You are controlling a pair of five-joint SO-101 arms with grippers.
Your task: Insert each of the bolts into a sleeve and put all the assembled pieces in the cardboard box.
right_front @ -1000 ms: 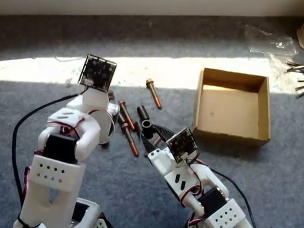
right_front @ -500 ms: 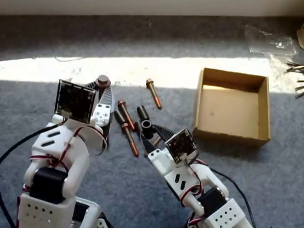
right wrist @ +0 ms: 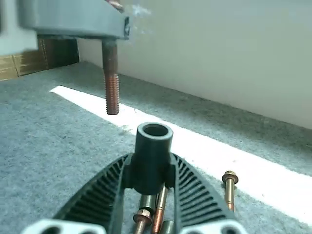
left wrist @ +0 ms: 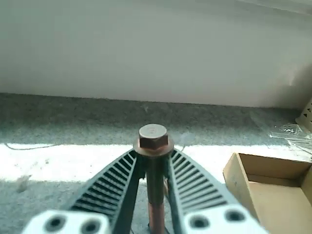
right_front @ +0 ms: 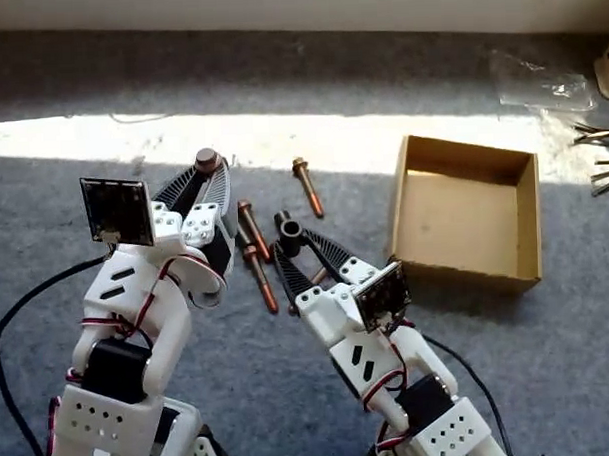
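My left gripper [right_front: 204, 171] is shut on a copper bolt [right_front: 205, 158] and holds it upright above the carpet, head up; the bolt [left wrist: 153, 139] stands between the jaws of the left gripper [left wrist: 153, 158]. My right gripper [right_front: 290, 240] is shut on a black sleeve [right_front: 287, 228] with its bore facing up. From the right wrist, the sleeve [right wrist: 154, 146] sits in the right gripper [right wrist: 151, 168], and the held bolt's threaded end [right wrist: 111, 78] hangs above and beside it, apart. The cardboard box [right_front: 517, 221] lies open to the right.
Loose bolts lie on the grey carpet: one [right_front: 306, 187] beyond the grippers, two [right_front: 255, 255] between the arms, more [right wrist: 229, 187] past the sleeve. A clear plastic bag [right_front: 539, 80] and some tools [right_front: 597, 163] lie at the far right. A pale wall runs along the back.
The left arm has swung back and raised its gripper, bringing the bolt up into view. The right gripper has lifted the sleeve and carried it slightly away from its base.
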